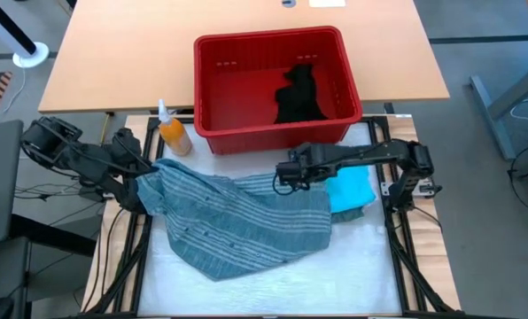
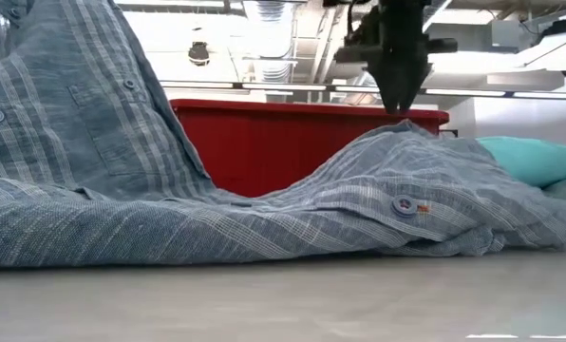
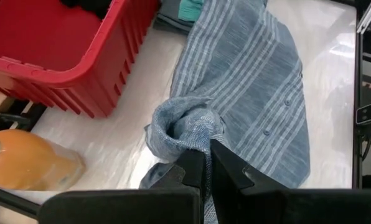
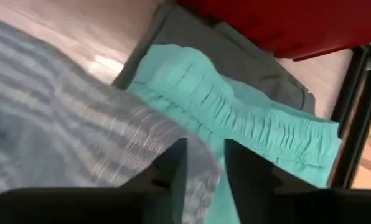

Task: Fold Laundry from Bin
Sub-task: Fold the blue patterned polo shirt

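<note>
Left pincer [image 3: 205, 171] clamped on striped shirt [image 1: 237, 217] corner; right pincer [image 4: 204, 165] partly parted over far edge, grip unclear. Pull corners apart evenly, flatten on table [image 1: 353, 275].

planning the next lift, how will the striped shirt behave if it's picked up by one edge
The striped shirt would likely hang floppy: it lies in soft folds on the table and bunches where the left gripper pinches it. It probably weighs little, since it tents up thinly under the right gripper. It may drag, since one end lies over the turquoise garment.
</note>
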Motion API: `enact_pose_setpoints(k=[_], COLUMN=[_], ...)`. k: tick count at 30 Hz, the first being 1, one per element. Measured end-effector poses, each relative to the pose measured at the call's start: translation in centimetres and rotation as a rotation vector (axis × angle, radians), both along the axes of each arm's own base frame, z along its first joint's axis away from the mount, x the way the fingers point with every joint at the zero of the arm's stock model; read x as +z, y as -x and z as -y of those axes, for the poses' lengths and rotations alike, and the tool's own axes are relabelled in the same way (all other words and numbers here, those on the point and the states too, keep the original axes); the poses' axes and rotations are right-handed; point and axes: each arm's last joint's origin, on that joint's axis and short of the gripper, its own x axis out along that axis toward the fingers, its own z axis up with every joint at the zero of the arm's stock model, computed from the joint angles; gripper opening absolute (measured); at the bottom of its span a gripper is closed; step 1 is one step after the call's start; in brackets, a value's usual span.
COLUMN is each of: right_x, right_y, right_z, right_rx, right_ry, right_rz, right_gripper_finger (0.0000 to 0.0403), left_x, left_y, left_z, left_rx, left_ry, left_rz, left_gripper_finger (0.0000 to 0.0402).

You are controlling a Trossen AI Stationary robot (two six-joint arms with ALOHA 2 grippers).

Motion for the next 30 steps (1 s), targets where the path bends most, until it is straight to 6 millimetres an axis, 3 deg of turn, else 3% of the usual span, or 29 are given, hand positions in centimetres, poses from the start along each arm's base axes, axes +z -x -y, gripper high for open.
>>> enact_pose_setpoints(k=[4, 6, 9, 13, 19, 25, 30], right_x=[1.7, 1.4, -0.8, -4.8, -9.3, -12.2, -13.5], right_y=[2.0, 3.5, 6.1, 8.9, 12.3, 12.3, 12.3], right_z=[-3.9, -6.2, -9.2, -11.6, -12.6, -12.7, -12.4], right_rx=[0.002, -0.002, -0.017, -0.038, -0.119, -0.089, -0.084], right_ry=[0.003, -0.004, -0.055, -0.133, -0.117, -0.161, -0.167], right_rz=[0.122, 0.19, 0.274, 0.392, 0.438, 0.519, 0.562], right_gripper_finger=[0.0213, 0.0228, 0.0233, 0.0232, 0.0233, 0.0235, 0.0236], left_x=[0.0, 0.0, 0.0, 0.0, -0.1, -0.1, -0.1], left_y=[0.0, 0.0, 0.0, 0.0, -0.3, -0.3, -0.3], left_z=[0.0, 0.0, 0.0, 0.0, 0.2, 0.2, 0.2], left_rx=[0.015, 0.027, 0.034, 0.045, 0.069, 0.104, 0.132], left_ry=[0.014, 0.025, 0.036, 0.052, 0.077, 0.122, 0.155], left_rz=[0.005, 0.008, 0.008, 0.01, 0.005, 0.011, 0.017], left_gripper_finger=[0.0, 0.0, 0.0, 0.0, 0.0, 0.0, 0.0])
